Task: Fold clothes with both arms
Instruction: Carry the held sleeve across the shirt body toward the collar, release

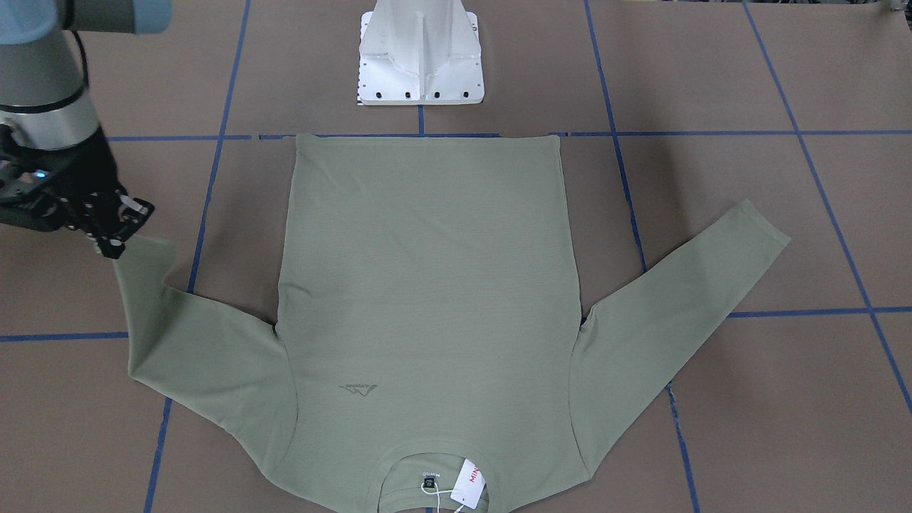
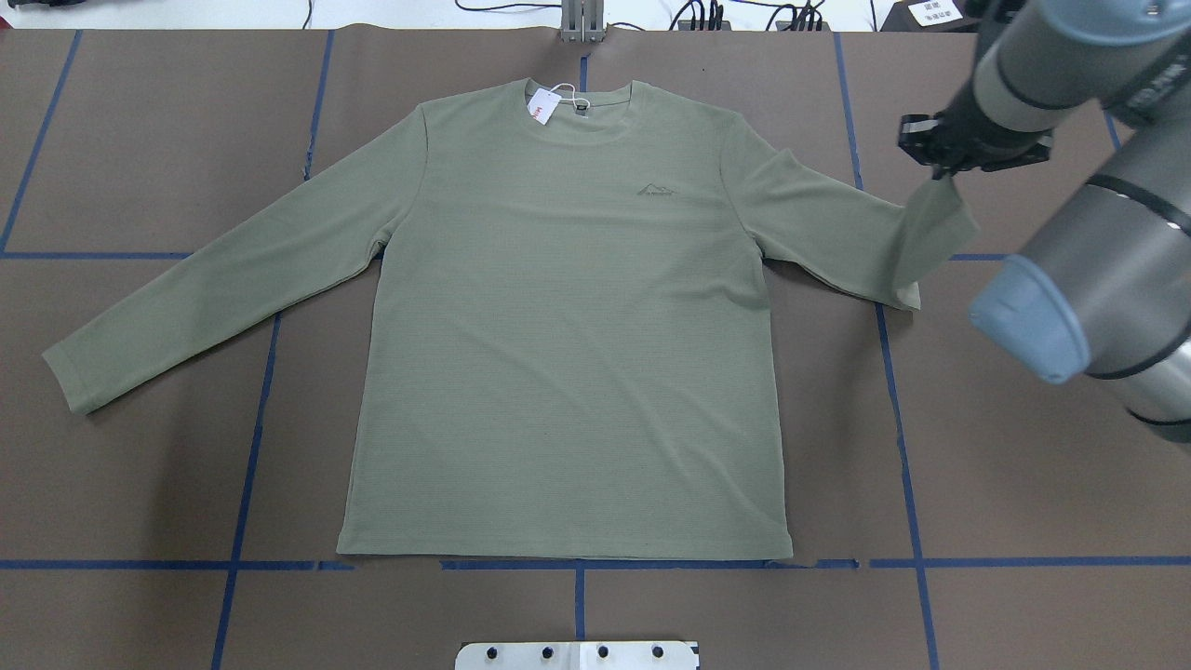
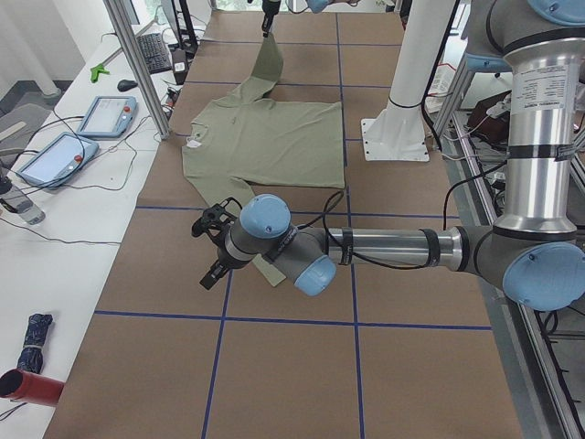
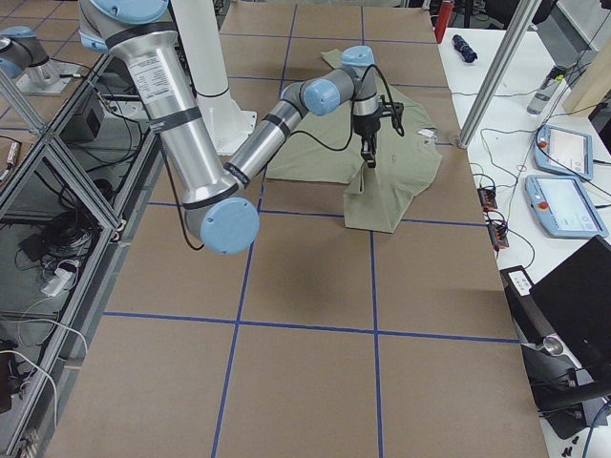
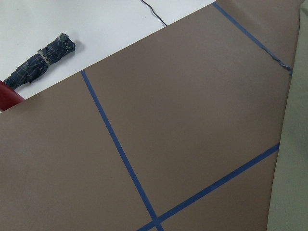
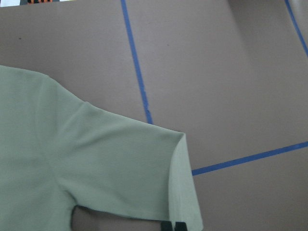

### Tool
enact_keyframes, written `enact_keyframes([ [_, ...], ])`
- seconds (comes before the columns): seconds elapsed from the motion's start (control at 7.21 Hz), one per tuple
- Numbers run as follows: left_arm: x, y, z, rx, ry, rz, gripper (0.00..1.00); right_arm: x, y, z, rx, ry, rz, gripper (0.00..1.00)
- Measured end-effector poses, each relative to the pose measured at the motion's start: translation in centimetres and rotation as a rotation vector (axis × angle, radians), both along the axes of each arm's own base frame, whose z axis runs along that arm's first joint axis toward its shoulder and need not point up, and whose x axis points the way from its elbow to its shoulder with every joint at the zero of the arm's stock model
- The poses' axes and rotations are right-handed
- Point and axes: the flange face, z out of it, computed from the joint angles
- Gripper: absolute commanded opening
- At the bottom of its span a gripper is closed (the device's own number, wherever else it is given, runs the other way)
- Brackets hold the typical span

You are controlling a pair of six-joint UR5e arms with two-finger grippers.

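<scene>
The sage-green shirt (image 2: 558, 326) lies flat, front up, with its collar and hang tag (image 2: 542, 107) at the far edge. My right gripper (image 2: 940, 166) is shut on the cuff of the shirt's sleeve on my right side. It holds that cuff up off the table, so the sleeve (image 1: 149, 306) bends upward; the same grip shows in the front view (image 1: 117, 229) and the right wrist view (image 6: 173, 226). The other sleeve (image 2: 214, 279) lies spread out straight. My left gripper (image 3: 207, 251) shows only in the left side view, low beside that sleeve's cuff; it is open.
The white base pedestal (image 1: 420, 57) stands at the shirt's hem side. Blue tape lines (image 2: 251, 419) grid the brown table. A folded umbrella (image 5: 43, 60) and a red object (image 5: 7, 94) lie past the table's end. Pendants (image 3: 105, 114) sit on a side bench.
</scene>
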Motion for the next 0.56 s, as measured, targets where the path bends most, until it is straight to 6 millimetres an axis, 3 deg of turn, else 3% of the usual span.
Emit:
enact_keyframes([
  [0.42,0.0,-0.1,0.7,-0.004,0.000,0.000,1.00,-16.2,-4.3,-14.5,-0.051,-0.024,0.137,0.00],
  [0.56,0.0,-0.2,0.8,-0.005,0.000,0.000,1.00,-21.2,-5.4,-17.7,-0.025,-0.041,0.154,0.00],
])
